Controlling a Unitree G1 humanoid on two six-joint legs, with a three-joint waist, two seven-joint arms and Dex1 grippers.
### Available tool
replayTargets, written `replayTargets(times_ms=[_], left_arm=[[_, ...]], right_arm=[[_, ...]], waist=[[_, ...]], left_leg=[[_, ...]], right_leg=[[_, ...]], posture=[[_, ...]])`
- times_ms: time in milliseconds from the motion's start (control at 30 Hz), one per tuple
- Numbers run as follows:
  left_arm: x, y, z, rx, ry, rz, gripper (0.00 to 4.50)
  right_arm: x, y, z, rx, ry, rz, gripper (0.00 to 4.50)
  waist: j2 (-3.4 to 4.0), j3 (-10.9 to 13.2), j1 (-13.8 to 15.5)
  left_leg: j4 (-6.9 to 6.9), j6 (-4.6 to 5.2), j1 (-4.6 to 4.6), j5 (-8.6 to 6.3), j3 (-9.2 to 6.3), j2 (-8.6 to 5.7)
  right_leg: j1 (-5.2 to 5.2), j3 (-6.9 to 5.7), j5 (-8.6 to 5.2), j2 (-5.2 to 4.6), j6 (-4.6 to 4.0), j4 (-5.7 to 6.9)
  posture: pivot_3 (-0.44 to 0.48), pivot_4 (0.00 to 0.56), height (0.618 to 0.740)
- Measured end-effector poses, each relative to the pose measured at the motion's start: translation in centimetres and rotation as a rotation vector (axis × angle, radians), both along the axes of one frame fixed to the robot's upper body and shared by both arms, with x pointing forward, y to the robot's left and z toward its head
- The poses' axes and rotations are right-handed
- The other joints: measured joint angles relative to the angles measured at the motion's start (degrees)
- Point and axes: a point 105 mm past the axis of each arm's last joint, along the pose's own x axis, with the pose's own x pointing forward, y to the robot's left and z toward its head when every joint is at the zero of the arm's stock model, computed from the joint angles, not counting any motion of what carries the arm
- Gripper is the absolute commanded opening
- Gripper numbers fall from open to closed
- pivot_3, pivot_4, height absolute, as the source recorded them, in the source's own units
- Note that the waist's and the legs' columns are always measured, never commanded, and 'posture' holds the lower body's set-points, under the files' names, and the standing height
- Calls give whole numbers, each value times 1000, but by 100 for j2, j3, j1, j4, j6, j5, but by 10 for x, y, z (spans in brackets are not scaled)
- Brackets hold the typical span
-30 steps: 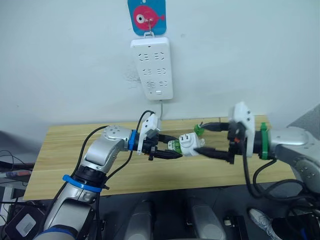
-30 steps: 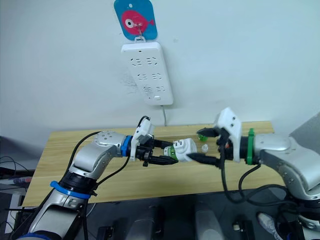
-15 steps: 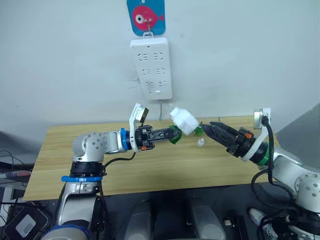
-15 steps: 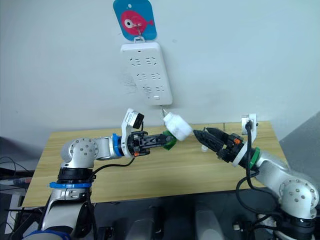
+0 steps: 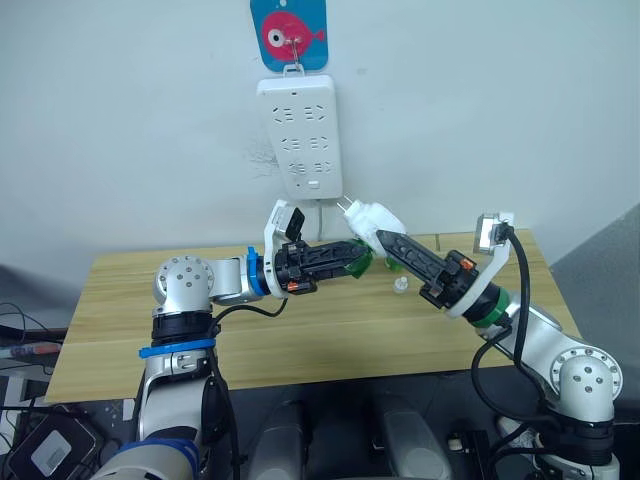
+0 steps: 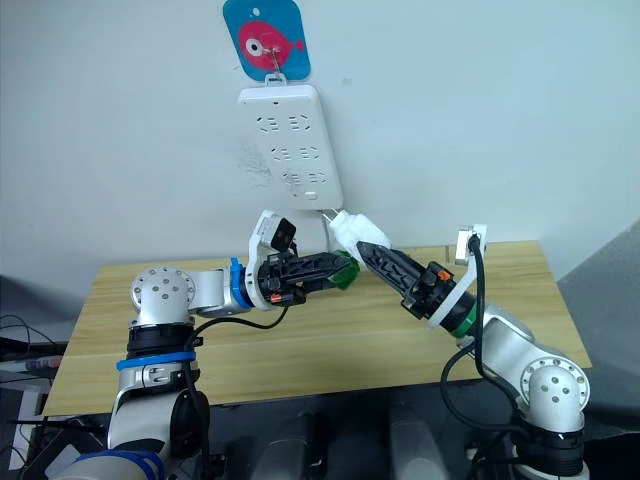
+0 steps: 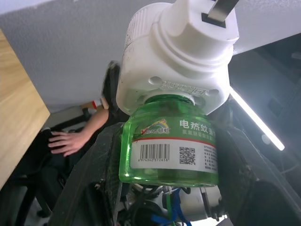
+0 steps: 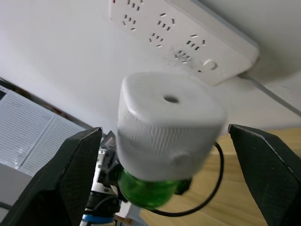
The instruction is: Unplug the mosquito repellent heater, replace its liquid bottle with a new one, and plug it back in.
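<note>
Left eye view: the left arm holds the assembly up in the air below the power strip, above the table. The left gripper is clamped on the green bottle. In the left wrist view its black fingers press both sides of the bottle, label and barcode showing. The bottle is screwed into the mosquito repellent heater, prongs pointing toward the wall.

The right gripper reaches in from the other side. In the right wrist view its fingers stand wide apart on both sides of the heater, not touching it, so it looks open.

Step, my read: bottle seems fitted, so this is either the final tightening or the handover before re-plugging. I can't tell whether this is the new bottle or the old one. Next move probably calls for the right gripper to close on the white body, then line the prongs up with a socket row on the strip and push straight in.

Materials: the heater is smooth white rounded plastic with a ribbed band on one side and a small round hole on top. The bottle is translucent green plastic with a glossy paper label. The strip is hard white plastic, hung from a hook on a blue card with a red fish. Wood-grain tabletop. A small clear cap-like item sits on the table near the right arm.
</note>
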Motion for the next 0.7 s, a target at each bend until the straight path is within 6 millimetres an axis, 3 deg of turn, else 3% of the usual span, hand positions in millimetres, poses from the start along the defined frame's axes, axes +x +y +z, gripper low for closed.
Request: replayTargets(times_ms=[133,233,333,533,700], left_arm=[[-2,0,5,-24,2,-12,2318],[-3,-1,8,-35,-2,-23,2318],[-5,0,12,-54,-6,-36,2318],[-6,0,13,-59,-8,-41,2318],[-4,5,13,-32,-30,-18,3930]], right_arm=[[1,6,5,24,-12,23,4500],[0,10,6,31,-12,37,3916],[-1,9,9,62,-14,51,3027],[-2,9,10,68,-15,65,3018],[-3,7,5,43,1,65,3017]], waist=[[0,-1,-3],[-1,-2,-5],[-1,-2,-9],[0,-9,-11],[-1,-12,-11]], left_leg=[[0,0,0,0,1,0],[0,-1,0,0,1,0],[0,-1,-2,0,1,0],[0,-1,-1,0,2,0],[-1,-1,-1,1,2,0]], right_leg=[[0,1,0,0,0,-1],[0,1,0,0,0,-1],[-2,1,0,0,0,-1],[-1,2,0,0,0,-1],[-2,2,0,0,0,-1]], posture=[[-220,208,740],[-220,207,740],[-220,206,740],[-220,205,740],[-213,200,740]])
